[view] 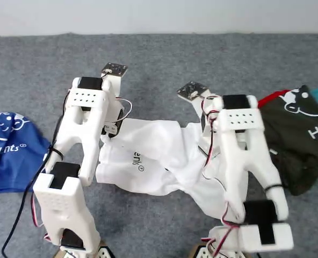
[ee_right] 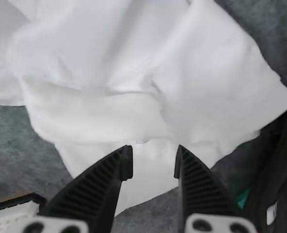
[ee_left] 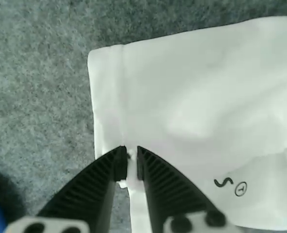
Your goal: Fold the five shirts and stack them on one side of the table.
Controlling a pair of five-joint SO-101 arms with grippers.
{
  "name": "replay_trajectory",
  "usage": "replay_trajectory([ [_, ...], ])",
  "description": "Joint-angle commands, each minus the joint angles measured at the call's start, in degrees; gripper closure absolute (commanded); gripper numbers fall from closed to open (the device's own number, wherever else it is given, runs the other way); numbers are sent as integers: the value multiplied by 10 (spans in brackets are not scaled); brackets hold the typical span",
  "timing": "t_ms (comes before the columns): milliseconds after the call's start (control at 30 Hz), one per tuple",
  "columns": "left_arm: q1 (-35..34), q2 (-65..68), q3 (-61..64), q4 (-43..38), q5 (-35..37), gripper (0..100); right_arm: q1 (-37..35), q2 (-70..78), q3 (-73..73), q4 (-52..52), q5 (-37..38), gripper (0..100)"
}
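Pinching a thin strip of hem, my left fingers (ee_left: 120,162) are closed almost flat on the white shirt (ee_left: 192,97), close to a corner where the cloth meets the grey table (ee_left: 37,73). My right fingers (ee_right: 123,167) stand apart with nothing between them, hanging just over the other, more rumpled end of the same shirt, whose edge lies just beside the dark shirt (ee_right: 279,160). From above, the white shirt sits crumpled in the middle of the table between my two arms, spread but full of ridges and loose folds. The blue shirt (view: 8,150) is heaped on my left side and the dark one on my right, so none looks folded or stacked yet. I judge this cloth light and completely limp: it will sag and drape from whatever point I lift, hold no shape of its own, and probably drag on the rough table surface instead of sliding. It is not fragile, but a shallow pinch could catch one layer and peel it from the one beneath. My best hold is on hems and corners, through the full thickness. My right fingers should take an edge opposite my left so the shirt can be drawn taut between them.
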Motion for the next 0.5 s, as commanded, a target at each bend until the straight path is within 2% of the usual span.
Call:
replay_trajectory([
  [0,-1,-25,0,-6,-6,989,-11,-46,-18,68,-6,846],
  [133,-1,-25,0,-6,-6,989,-38,-56,55,86,-9,846],
  [467,-1,-25,0,-6,-6,989,-40,-60,182,-62,-36,846],
])
